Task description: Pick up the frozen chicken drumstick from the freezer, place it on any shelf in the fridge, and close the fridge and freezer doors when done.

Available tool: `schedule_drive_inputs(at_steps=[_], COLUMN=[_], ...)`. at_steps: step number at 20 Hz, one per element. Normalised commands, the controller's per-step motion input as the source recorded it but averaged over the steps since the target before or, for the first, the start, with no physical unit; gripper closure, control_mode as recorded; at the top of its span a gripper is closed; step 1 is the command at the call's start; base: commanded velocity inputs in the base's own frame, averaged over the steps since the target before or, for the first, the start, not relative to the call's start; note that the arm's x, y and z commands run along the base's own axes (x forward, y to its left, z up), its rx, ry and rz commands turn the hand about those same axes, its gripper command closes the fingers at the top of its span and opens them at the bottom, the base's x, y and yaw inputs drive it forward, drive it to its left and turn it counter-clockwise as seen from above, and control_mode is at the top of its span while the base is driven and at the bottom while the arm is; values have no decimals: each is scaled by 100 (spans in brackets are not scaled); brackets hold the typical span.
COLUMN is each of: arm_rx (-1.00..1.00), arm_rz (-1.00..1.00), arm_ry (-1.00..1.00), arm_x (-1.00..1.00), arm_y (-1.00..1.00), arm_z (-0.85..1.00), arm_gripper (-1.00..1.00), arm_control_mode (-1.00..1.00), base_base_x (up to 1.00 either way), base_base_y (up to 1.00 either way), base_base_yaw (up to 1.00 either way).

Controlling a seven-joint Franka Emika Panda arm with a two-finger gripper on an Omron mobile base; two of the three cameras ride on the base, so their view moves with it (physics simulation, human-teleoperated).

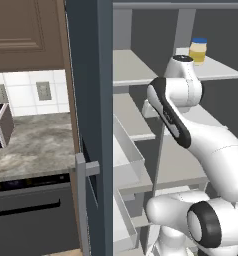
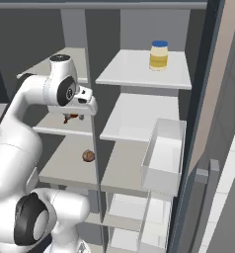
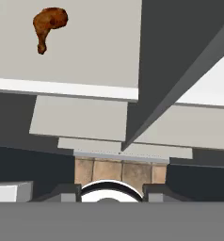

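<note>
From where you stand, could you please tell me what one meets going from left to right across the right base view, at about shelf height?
White robot arm → chicken drumstick → round brown lump → yellow jar with blue lid → white door bin → grey door handle.

We see a yellow jar with a blue lid (image 2: 159, 55) standing upright on a top shelf, toward one o'clock in the right base view. A rounder tan-brown lump (image 2: 88, 156) sits lower, near half past seven of centre. In the left base view, a marbled bench (image 1: 31, 145) lies at nine o'clock, bearing a dark appliance (image 1: 1, 126), with a tiled wall (image 1: 26, 92) and brown cabinet (image 1: 26, 32) above.
</note>
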Motion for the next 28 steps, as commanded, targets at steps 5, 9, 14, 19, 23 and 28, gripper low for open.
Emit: schedule_drive_inputs(at_steps=[5,9,14,19,23,28], arm_rx=[0,1,6,9,6,1], arm_rz=[0,0,0,-7,-8,-7], arm_ry=[-7,-6,-9,-5,-4,0], arm_x=[-41,-63,-25,3,41,64], arm_y=[8,36,52,54,30,3], arm_z=[0,-18,-30,-13,0,0], arm_gripper=[-100,-100,-100,-100,-100,-100], arm_control_mode=[-100,-100,-100,-100,-100,-100], base_base_x=[0,0,0,0,0,0], base_base_y=[0,0,0,0,0,0], base_base_yaw=[0,0,0,0,0,0])
